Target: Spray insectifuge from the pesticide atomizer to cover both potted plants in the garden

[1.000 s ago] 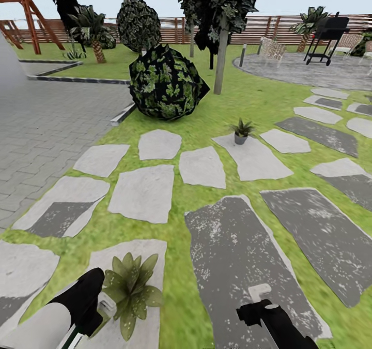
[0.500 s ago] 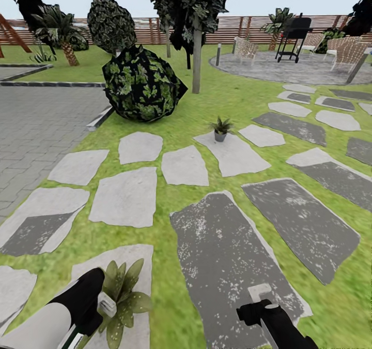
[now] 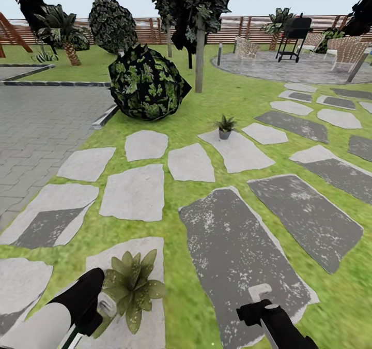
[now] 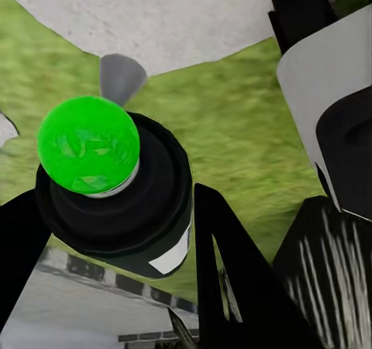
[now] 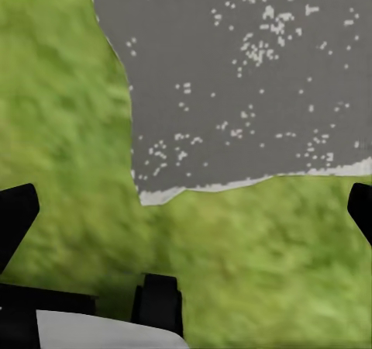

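1. The pesticide atomizer (image 4: 124, 209) is in the left gripper (image 3: 88, 297), low at the robot's left. The dark bottle body with its white label patch sits between the black fingers (image 4: 225, 287), which are clamped on it. A bright green ball shows at its top end.
2. Judgement: it is carried low and forward so the spray head points down toward the near potted plant (image 3: 132, 289). That plant is just beside the left gripper, on a pale stepping stone (image 3: 150, 328).
3. The far potted plant (image 3: 225, 125), in a small grey pot, sits on another pale stone, well apart from both arms. Judgement: the base has to get closer before it can be sprayed.
4. The right gripper (image 5: 187, 209) is empty, with its fingers (image 5: 15, 217) wide apart. It hangs over the lawn (image 3: 181, 287) at the edge of a dark grey stepping stone (image 3: 237, 256). Judgement: it is parked out of the way.
5. Further out are the round dark bush (image 3: 147, 82), the grey paved patio (image 3: 41, 116) and the wooden fence (image 3: 248, 28).
6. Versus 0.5 s ago, the whole head view has slid a little to the right, so the camera moved, not the things. Both arms sit at the same spots in the view. The near plant now shows slightly more clear of the left gripper.
7. Versus 1.0 s ago, the view has swung the other way overall, and the far plant sits a little further left in the picture.
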Robot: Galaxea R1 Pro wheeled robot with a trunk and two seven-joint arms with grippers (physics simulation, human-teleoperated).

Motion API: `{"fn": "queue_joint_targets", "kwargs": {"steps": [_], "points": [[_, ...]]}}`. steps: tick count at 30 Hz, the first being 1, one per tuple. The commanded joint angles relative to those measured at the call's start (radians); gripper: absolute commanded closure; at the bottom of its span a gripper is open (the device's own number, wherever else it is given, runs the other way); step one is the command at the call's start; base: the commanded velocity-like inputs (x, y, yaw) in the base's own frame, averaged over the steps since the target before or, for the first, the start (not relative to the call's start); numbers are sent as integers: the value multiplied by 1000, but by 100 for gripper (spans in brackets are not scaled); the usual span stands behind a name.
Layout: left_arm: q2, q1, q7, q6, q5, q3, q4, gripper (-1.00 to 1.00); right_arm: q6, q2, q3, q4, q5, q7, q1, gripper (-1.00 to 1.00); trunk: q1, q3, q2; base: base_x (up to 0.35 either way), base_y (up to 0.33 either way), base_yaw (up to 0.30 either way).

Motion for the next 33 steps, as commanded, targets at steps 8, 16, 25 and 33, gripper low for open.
{"fn": "queue_joint_targets", "kwargs": {"steps": [8,16,25,33], "points": [[1,0,-10,1,-10,-7,-2,100,6,-1,2,-3,8,5,0,-100,0,-1,0,26,317,-53],[1,0,-10,1,-10,-9,-2,100,6,-1,1,-2,8,5,0,-100,0,-1,0,8,35,-290],[1,0,-9,1,-10,-9,-2,100,6,-1,1,-2,8,5,0,-100,0,-1,0,0,0,-300],[1,0,-10,1,-10,-9,-2,100,6,-1,2,-2,8,5,0,-100,0,-1,0,-43,43,-130]]}}
